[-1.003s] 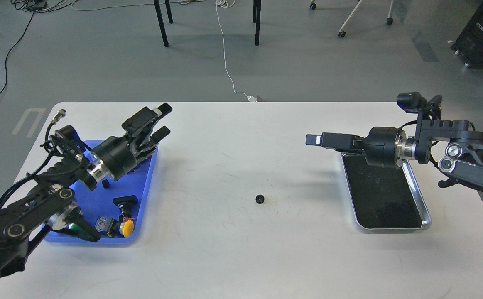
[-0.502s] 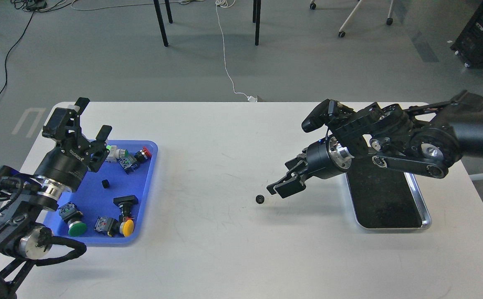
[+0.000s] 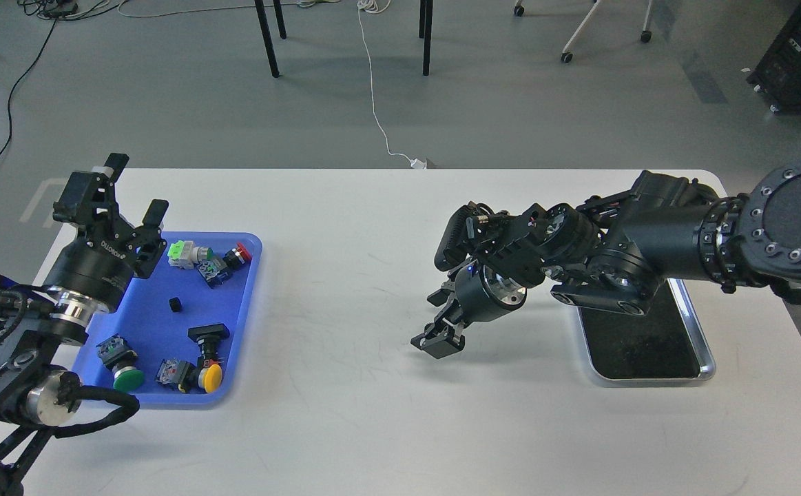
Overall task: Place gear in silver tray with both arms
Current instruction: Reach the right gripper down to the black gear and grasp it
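Note:
My right gripper (image 3: pixel 433 342) points down at the middle of the white table (image 3: pixel 345 413), with its two fingers a little apart. It stands at the spot where the small black gear lay, and the gear is hidden behind the fingers. I cannot tell whether they touch it. The silver tray (image 3: pixel 707 363), with its dark floor, lies to the right, partly under my right arm, and shows nothing in it. My left gripper (image 3: pixel 136 189) is open and empty, raised over the far left corner of the blue tray.
A blue plastic tray (image 3: pixel 155 331) at the left holds several push buttons with green, red and yellow caps and a small black piece (image 3: pixel 175 304). My right arm's thick joints (image 3: pixel 648 241) hang over the silver tray's far end.
My right gripper has swung left and down from beside the silver tray onto the gear's spot, covering the gear. My left gripper has pulled back to the left and upward from over the blue tray.

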### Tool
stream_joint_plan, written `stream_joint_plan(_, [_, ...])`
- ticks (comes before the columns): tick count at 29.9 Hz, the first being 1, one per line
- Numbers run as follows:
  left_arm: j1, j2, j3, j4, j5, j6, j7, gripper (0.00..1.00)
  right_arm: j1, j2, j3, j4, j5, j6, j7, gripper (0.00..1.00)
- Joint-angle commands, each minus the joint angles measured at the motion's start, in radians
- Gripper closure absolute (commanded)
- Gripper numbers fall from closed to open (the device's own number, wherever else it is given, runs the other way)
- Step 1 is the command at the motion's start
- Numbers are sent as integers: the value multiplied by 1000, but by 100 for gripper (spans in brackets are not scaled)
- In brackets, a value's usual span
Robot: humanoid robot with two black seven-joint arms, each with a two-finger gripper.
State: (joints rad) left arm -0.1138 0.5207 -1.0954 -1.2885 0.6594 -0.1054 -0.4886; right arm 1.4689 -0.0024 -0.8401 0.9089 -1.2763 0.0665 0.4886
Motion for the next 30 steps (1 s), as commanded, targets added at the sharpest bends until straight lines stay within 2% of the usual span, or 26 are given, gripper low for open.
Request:
stream_joint_plan(1, [0,-2,0,0,0,0,0,2,-22,2,-22,-27,0,-20,0,24])
stream_joint_plan(7, [0,-2,2,-8,0,-2,0,2,-56,2,-24,-39,2,-65,0,37])
stream_joint_plan(15, [5,-4,3,-12,0,-2,0,2,-65,2,-24,-39,6,-82,0,39])
stream_joint_plan(19, [6,-4,2,-12,2,-2,0,2,-67,2,-24,-39,6,-89,0,44])
stream_joint_plan(26, [6,-4,2,-12,5,0,0,2,-67,2,-42,-41,6,-91,0,60])
stream_joint_plan(30, [6,-4,3,-12,5,0,0,2,-70,2,-47,-42,8,-91,0,62])
